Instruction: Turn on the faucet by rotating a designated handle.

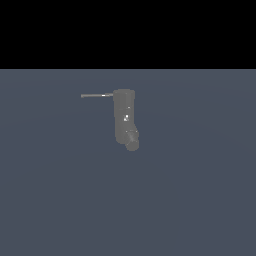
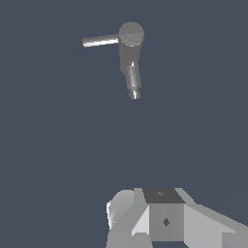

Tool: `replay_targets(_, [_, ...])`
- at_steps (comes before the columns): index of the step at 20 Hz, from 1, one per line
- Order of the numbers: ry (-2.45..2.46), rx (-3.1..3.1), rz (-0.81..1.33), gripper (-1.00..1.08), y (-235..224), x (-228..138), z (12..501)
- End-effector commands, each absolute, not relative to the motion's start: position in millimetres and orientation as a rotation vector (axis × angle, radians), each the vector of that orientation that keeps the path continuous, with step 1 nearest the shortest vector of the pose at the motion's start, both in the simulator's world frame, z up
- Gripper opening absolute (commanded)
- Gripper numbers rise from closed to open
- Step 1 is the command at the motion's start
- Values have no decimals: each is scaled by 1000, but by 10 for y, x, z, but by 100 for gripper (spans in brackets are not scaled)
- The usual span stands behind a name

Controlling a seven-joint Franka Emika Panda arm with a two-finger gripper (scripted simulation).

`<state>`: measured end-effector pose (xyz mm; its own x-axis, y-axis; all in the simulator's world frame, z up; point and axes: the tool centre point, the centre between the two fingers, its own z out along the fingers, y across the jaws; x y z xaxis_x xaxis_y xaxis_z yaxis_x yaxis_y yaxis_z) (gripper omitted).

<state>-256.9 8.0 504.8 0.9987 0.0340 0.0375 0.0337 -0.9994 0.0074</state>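
Note:
The faucet (image 1: 124, 117) is a matte grey upright cylinder on the dark blue-grey floor, with a stubby round spout (image 1: 132, 141) at its lower end. Its handle (image 1: 96, 95), a thin straight grey rod, sticks out from the cylinder's top toward the exterior view's left. In the wrist view the faucet (image 2: 131, 53) is seen from above and far off, with the handle (image 2: 100, 40) and spout (image 2: 134, 85) both plain. Pale blocky parts of my gripper (image 2: 164, 218) show at that picture's edge, well apart from the faucet. No separate fingers can be made out there. The exterior view shows no arm.
A flat dark blue-grey floor (image 1: 200, 200) surrounds the faucet on every side. The exterior view's upper band is black.

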Motion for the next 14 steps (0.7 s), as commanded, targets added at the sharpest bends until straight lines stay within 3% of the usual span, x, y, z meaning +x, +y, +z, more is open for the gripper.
replay_targets(1, [53, 3134, 59, -100, 80, -2569, 5048])
replay_targets(14, [-80, 3134, 55, -100, 290, -2458, 4868])
